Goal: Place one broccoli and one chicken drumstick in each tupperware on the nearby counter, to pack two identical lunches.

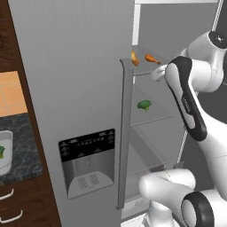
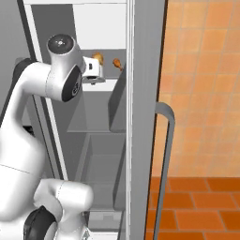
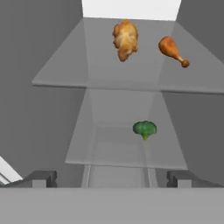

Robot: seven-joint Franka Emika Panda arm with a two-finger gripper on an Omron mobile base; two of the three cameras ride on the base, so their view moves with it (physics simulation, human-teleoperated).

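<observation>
Left base view: the white arm reaches from the lower right into an open grey fridge, its gripper [image 1: 156, 73] level with the upper shelf [image 1: 148, 68]. 2 orange-brown pieces of chicken sit on that shelf, a chunky one [image 1: 134, 58] to the left and a chicken drumstick [image 1: 152, 58] to the right, both just beyond the hand. 1 green broccoli [image 1: 144, 105] lies on the shelf below. The closed fridge door [image 1: 75, 88], with its dispenser panel [image 1: 87, 162] and long vertical handle [image 1: 124, 133], fills the middle of the frame. At far left, a white tupperware [image 1: 5, 153] rests on the black-and-grey marbled counter [image 1: 24, 146], with a bit of green showing inside it; white drawer handles [image 1: 11, 217] curve below.

Right base view: the arm rises from the lower left, and the gripper [image 2: 93, 77] is held at the edge of the upper shelf, close to the chunky chicken piece [image 2: 97, 58] and the drumstick [image 2: 117, 63]. Orange wall tiles [image 2: 201, 84] and a red tiled floor [image 2: 197, 206] lie to the right of the open door's handle [image 2: 165, 154].

Hand view: the 2 dark fingertips [image 3: 41, 178] stand wide apart at the bottom, holding nothing. Above them, the chunky chicken piece [image 3: 124, 40] and the drumstick [image 3: 173, 50] sit side by side on the upper glass shelf [image 3: 61, 74], apart from each other. The broccoli [image 3: 145, 129] rests alone on the lower shelf [image 3: 87, 153].
</observation>
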